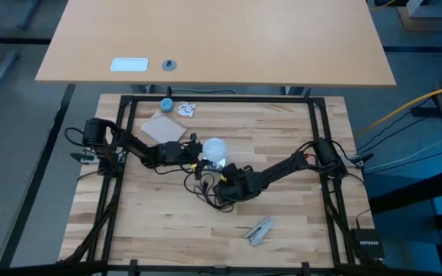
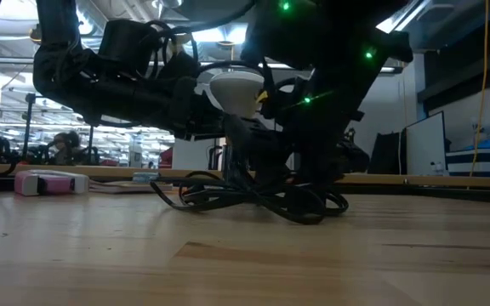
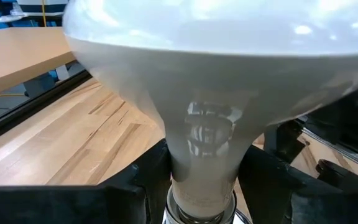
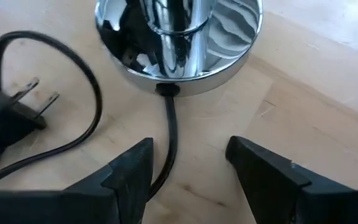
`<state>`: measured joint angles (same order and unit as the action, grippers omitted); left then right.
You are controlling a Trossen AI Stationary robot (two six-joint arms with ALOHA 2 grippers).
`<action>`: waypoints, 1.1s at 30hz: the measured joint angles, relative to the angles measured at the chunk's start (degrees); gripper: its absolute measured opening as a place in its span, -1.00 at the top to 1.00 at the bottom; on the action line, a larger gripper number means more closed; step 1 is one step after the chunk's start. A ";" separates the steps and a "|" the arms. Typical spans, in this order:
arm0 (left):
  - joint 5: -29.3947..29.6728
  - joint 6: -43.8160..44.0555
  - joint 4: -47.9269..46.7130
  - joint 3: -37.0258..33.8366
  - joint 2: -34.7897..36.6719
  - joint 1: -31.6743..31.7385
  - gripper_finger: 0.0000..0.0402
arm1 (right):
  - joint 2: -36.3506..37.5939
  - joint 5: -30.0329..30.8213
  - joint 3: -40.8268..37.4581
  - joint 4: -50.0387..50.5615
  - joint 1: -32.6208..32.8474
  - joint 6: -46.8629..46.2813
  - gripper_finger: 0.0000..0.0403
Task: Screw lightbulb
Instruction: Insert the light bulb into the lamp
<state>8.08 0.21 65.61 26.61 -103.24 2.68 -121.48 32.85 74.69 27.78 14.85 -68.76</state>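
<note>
Gripping the frosted-white pear-shaped glass lightbulb (image 3: 210, 93) at its narrow neck, the left pincer (image 3: 201, 177) pinches it between both fingers, globe just ahead. It looks light, slick and breakable (squeeze gently). The right pincer (image 4: 188, 165) is spread at the table beside the shiny chrome lamp base (image 4: 179, 37).

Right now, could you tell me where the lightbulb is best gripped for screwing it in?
Grip the lightbulb at its narrow neck just above the screw base, fingers on opposite sides, coming in level from the side. The left gripper holds it so; the wide smooth globe would likely slip.
</note>
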 joint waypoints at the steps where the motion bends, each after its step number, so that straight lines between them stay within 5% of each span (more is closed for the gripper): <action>1: 0.00 0.00 0.00 0.00 0.00 0.00 0.22 | 0.08 0.49 0.00 0.77 -0.14 -0.10 -0.12; 22: 0.23 0.83 0.02 -0.04 0.00 0.00 0.22 | -0.54 15.86 -0.58 2.87 -7.85 8.59 -0.12; 33: 0.19 0.83 -0.05 -0.04 0.00 0.04 0.22 | -0.20 20.39 -0.58 1.75 -5.17 9.23 -0.12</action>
<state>8.26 1.04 65.56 26.57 -103.24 2.72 -121.68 53.24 74.10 29.53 9.68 -59.53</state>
